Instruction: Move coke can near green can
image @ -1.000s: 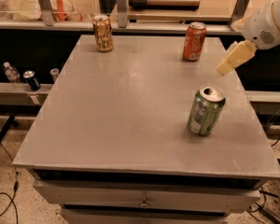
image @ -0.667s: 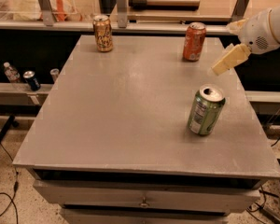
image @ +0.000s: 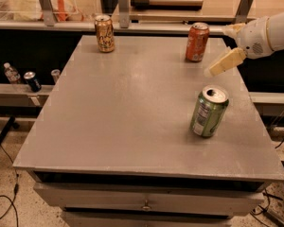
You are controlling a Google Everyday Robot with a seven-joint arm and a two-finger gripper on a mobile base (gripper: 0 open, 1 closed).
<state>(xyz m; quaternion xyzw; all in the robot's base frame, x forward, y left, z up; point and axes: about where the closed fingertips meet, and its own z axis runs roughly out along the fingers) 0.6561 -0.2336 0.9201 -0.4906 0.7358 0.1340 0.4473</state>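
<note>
The coke can (image: pixel 197 42) stands upright at the far right of the grey table (image: pixel 123 108). The green can (image: pixel 208 111) stands upright nearer the front right, well apart from the coke can. My gripper (image: pixel 218 51) hangs on the white arm coming in from the right edge, just right of the coke can and above the table's right side. Its tan fingers (image: pixel 226 62) are spread and hold nothing. It touches neither can.
A gold-brown can (image: pixel 104 33) stands at the far left of the table. Behind the table runs a shelf with metal posts (image: pixel 123 6) and a tray. A bottle and small cans (image: pixel 31 81) sit on a lower ledge at the left. Drawers sit under the table's front edge.
The gripper has moved a little to the left and down, closer to the coke can. The cans have not moved.
</note>
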